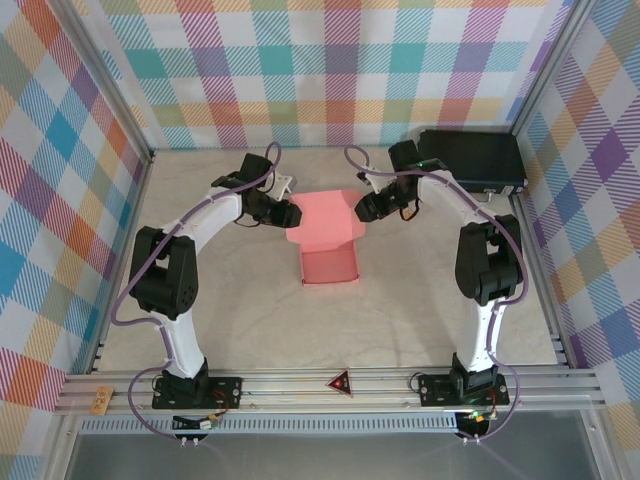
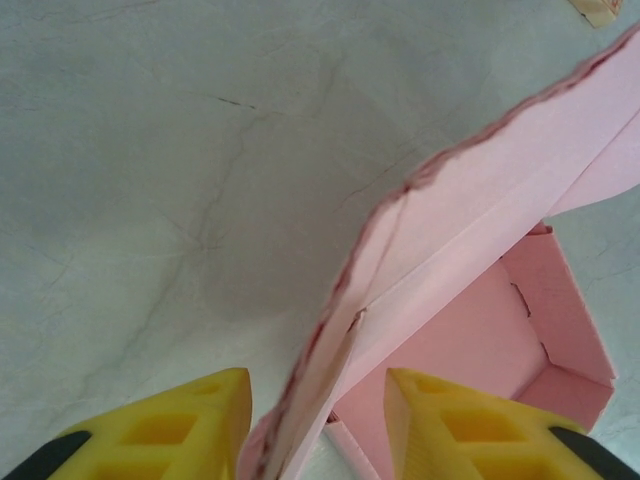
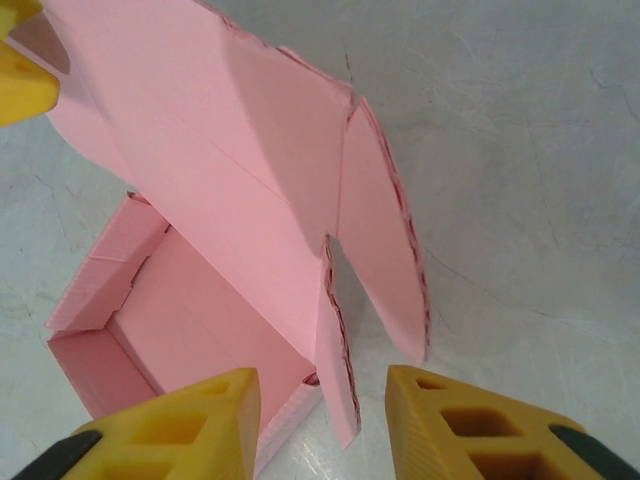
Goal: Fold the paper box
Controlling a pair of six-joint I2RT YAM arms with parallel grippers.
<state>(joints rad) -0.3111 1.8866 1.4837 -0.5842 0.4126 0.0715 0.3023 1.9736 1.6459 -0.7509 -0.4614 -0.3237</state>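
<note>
The salmon-pink paper box (image 1: 328, 240) sits mid-table, its shallow tray (image 1: 330, 267) toward me and its lid (image 1: 325, 218) raised at the back. My left gripper (image 1: 291, 213) is at the lid's left end. In the left wrist view the lid's side flap (image 2: 330, 370) stands between the yellow fingers (image 2: 190, 420), with gaps on both sides, so the left gripper (image 2: 318, 430) is open. My right gripper (image 1: 362, 207) is at the lid's right end. There a narrow side flap (image 3: 338, 380) hangs between the right gripper's (image 3: 322, 425) fingers (image 3: 470, 425), untouched, jaws open.
A black hard case (image 1: 470, 160) lies at the back right corner. A small pale scrap (image 1: 283, 183) rests by the right gripper. Checkered walls close in the back and both sides. A red triangle marker (image 1: 340, 381) sits on the front rail.
</note>
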